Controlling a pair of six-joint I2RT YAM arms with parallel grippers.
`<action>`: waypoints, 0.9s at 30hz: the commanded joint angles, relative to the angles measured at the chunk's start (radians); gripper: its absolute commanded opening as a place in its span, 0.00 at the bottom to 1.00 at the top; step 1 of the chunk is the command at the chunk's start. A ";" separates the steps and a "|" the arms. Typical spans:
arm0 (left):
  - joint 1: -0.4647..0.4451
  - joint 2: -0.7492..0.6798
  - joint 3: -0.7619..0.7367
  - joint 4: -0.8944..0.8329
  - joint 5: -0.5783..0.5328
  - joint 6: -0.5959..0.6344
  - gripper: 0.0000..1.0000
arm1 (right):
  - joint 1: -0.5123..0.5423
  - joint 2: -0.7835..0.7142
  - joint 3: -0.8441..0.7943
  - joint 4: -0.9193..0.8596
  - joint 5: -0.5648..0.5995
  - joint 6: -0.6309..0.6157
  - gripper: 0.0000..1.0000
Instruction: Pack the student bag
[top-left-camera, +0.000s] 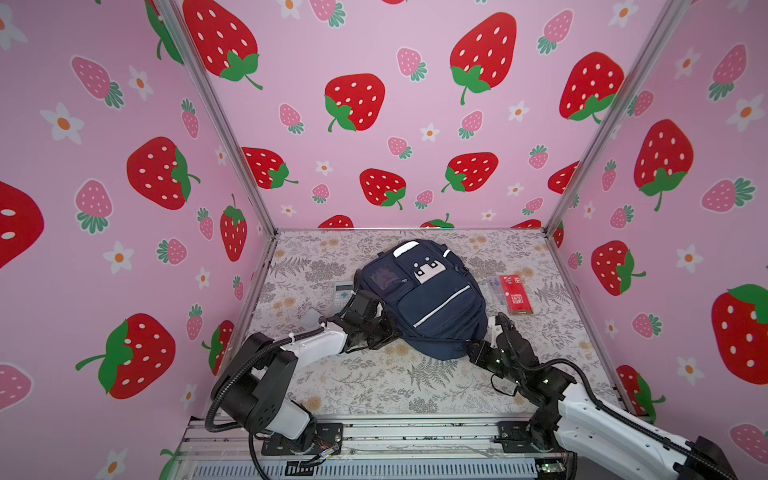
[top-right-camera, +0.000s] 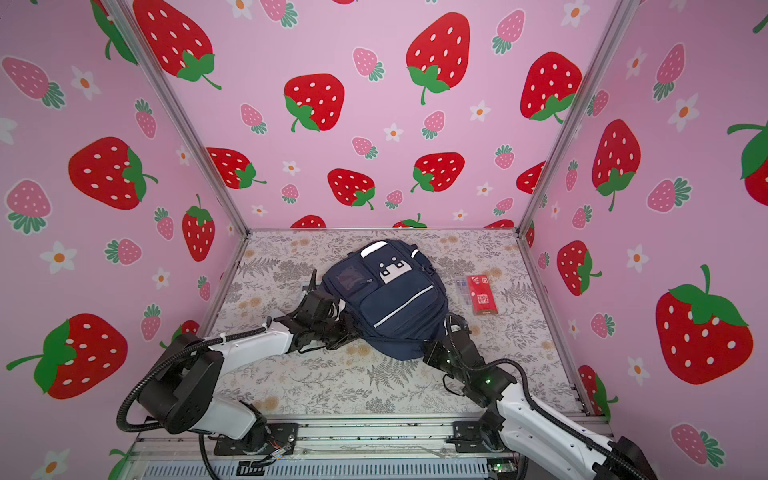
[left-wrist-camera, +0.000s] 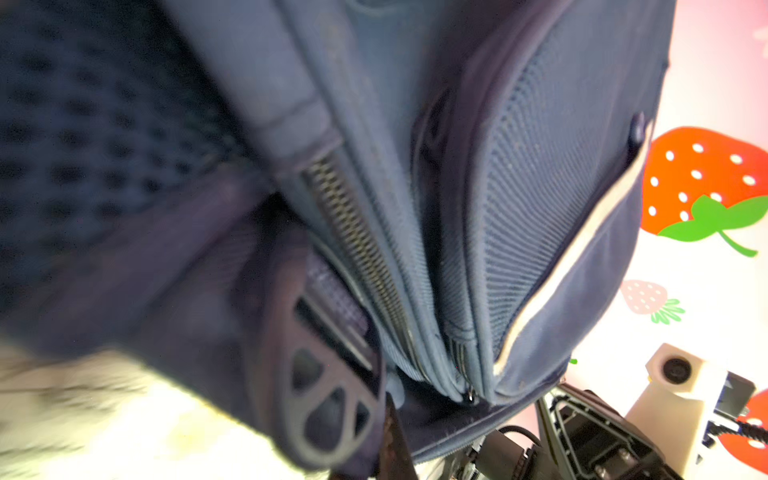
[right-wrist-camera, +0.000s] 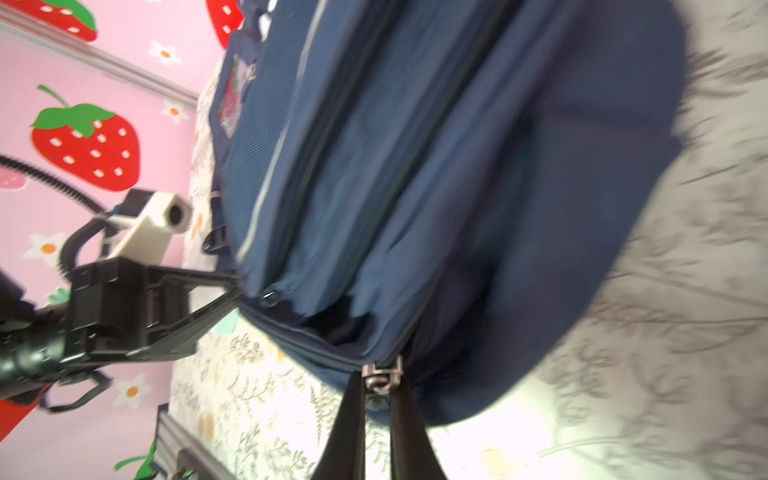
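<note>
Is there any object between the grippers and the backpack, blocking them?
Nothing visible is in the way. The right gripper is closed on a metal zip pull at the near edge of the backpack, and the left gripper is closed on fabric at its near left corner. The red box lies apart, to the right.

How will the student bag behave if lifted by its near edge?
Likely floppy: the student bag is soft fabric, slumped on the table. Probably light for its size, since its walls look creased and slack. Pulled by the zip pull in the right claw, it would likely stretch before sliding.
</note>
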 joint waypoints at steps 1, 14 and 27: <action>0.073 -0.038 0.058 -0.203 -0.211 0.085 0.00 | -0.046 0.023 0.012 -0.085 0.019 -0.094 0.00; -0.189 -0.152 0.150 -0.333 -0.199 0.019 0.67 | 0.083 0.097 0.074 0.112 -0.149 -0.100 0.00; -0.288 0.001 0.160 -0.051 -0.053 -0.267 0.78 | 0.258 0.080 0.143 0.145 -0.081 -0.027 0.00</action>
